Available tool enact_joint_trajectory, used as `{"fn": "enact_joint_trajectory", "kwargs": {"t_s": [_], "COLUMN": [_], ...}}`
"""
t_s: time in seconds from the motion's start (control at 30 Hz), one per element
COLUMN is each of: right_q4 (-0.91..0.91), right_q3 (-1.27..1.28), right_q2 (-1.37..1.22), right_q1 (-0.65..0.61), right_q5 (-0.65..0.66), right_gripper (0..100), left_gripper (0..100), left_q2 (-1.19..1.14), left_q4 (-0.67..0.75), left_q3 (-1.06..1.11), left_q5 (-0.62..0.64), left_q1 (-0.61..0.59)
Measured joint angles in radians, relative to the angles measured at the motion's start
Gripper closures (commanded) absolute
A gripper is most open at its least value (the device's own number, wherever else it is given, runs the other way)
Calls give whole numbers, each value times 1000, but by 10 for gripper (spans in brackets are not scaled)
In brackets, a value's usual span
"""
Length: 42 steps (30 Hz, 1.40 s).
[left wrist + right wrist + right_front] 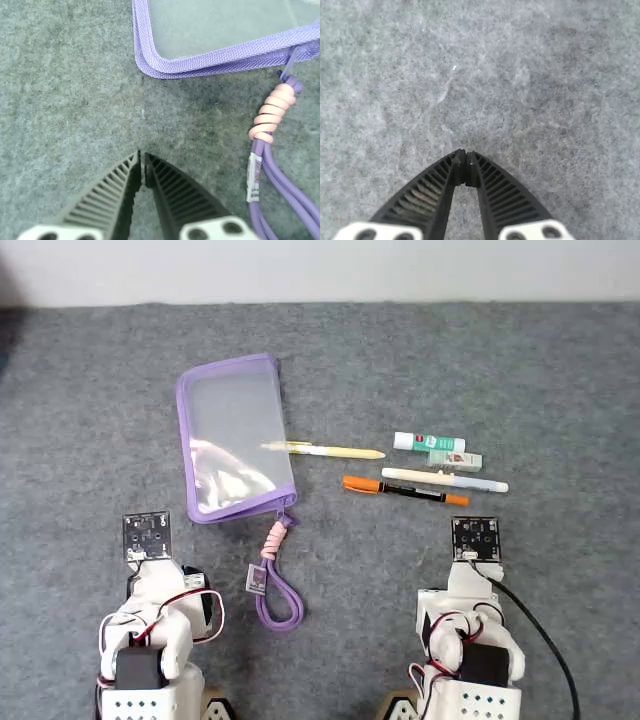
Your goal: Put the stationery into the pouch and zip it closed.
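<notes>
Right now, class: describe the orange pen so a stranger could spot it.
Find the purple pouch on the grey mat. Right of it in the high view lie several items; the orange pen is nearest the arms. Only it has a dark barrel with orange ends.

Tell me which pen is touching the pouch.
The yellow pen: its tip overlaps the edge of the purple pouch, while the orange pen and cream pen lie apart.

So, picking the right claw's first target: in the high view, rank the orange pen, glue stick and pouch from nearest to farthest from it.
1. Orange pen, just ahead of the right claw.
2. Glue stick, farther back.
3. Pouch, far off to the left.
</notes>
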<state>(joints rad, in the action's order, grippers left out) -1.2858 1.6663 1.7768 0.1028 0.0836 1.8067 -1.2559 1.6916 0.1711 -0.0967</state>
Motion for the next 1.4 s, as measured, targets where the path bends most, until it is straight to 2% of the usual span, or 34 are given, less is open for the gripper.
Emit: {"fn": "enact_joint_trajectory", "kwargs": {"t_s": [0.27,0.4,0.57,0.8,1.0,1.1,1.23,1.4], "right_q4": [14,-21,-66,-161,-160,-97,25,66], "right_q3": [-32,-167,-394,-778,-953,-980,-997,-1097], "right_q2": [2,-23,-224,-753,-1074,-1186,-1321,-1499], "right_q1": [-44,-64,-163,-359,-543,-634,-689,-756], "right_q5": [84,61,35,-132,-307,-387,-488,-552], "right_gripper": [991,991,991,990,961,894,814,797], "left_gripper": [986,986,986,986,986,986,986,986], "left_q2": [0,0,0,0,0,0,0,0], "left_q4": [0,0,0,0,0,0,0,0], "left_q3": [0,0,0,0,0,0,0,0], "left_q5": [0,0,0,0,0,0,0,0], "left_q1": [0,0,0,0,0,0,0,0]}}
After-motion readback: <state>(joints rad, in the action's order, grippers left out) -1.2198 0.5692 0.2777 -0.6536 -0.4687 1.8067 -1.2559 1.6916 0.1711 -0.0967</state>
